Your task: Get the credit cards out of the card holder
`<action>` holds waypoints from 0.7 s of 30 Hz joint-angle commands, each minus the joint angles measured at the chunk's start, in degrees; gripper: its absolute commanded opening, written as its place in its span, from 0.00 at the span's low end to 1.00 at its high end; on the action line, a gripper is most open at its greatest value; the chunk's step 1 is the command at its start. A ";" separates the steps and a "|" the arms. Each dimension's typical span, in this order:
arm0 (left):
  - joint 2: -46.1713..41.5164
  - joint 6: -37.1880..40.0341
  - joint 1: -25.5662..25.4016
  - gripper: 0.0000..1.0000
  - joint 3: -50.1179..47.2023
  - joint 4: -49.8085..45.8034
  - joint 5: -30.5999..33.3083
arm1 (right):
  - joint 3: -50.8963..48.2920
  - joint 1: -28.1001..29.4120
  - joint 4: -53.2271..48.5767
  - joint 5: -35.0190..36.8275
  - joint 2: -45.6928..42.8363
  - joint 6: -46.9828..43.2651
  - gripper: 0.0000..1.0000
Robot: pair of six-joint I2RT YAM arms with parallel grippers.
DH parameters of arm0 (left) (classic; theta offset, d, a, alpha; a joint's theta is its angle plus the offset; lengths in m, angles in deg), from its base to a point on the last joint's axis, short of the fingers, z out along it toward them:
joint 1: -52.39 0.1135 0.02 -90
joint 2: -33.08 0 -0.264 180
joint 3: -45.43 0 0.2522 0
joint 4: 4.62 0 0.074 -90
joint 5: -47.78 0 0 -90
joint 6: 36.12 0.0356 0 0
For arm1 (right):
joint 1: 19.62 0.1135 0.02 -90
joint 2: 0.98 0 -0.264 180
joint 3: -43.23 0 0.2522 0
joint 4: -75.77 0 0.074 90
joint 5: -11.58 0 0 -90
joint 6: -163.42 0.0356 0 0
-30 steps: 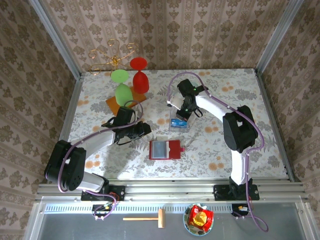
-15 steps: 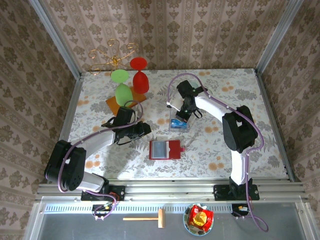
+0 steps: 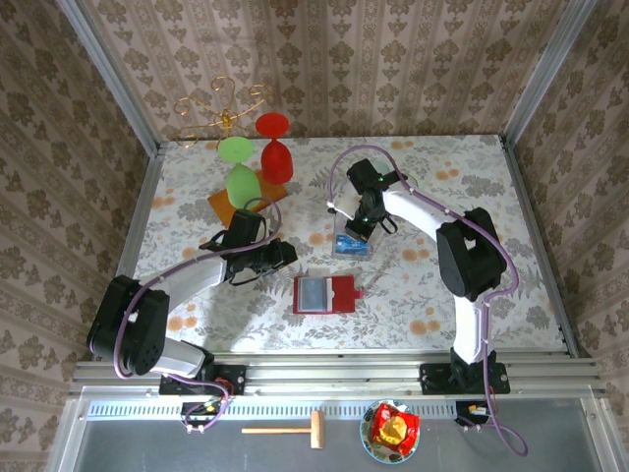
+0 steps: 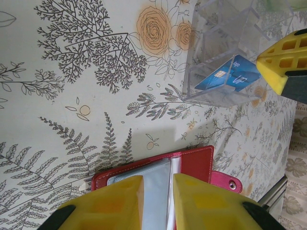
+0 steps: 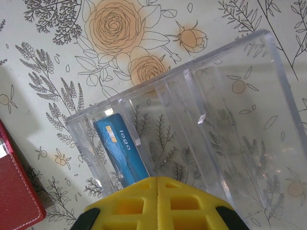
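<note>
The card holder (image 3: pixel 342 293) lies open and flat on the flowered bench (image 3: pixel 442 187), near its middle and towards the near edge, red cover spread and greyish clear pockets facing up. Whether any card sits in those pockets cannot be told. One credit card, the blue card (image 5: pixel 122 153), stands on edge and tilted in the end slot of a clear slotted tray (image 5: pixel 240 110), which sits just beyond the holder and apart from it. The other slots seen from the right wrist show bare plastic. The right pincer (image 5: pixel 157 184) hangs over the inside of the tray with its yellow fingertips pressed together and nothing between them. From above it sits at the tray's far side (image 3: pixel 360 224). The left pincer (image 4: pixel 157 184) is beside the holder's left edge, low over the bench, its jaws a narrow gap apart and gripping nothing. From the left wrist, the holder's pocket shows through that gap. At the far left stand a green glass (image 3: pixel 242 184) and a red glass (image 3: pixel 276 162) on an orange board (image 3: pixel 224 206).
</note>
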 commanded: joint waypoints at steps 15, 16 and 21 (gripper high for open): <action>2.01 0.15 -1.28 0.23 -2.63 0.74 -3.19 | -14.53 6.67 9.94 -3.46 -14.71 33.46 0.00; 2.25 0.27 -1.45 0.23 -2.84 0.76 -3.33 | -15.60 7.40 10.55 -3.47 -15.33 37.50 0.00; 3.18 0.53 -2.49 0.22 -3.85 1.01 -3.72 | -20.00 11.43 15.81 -5.68 -17.31 56.84 0.00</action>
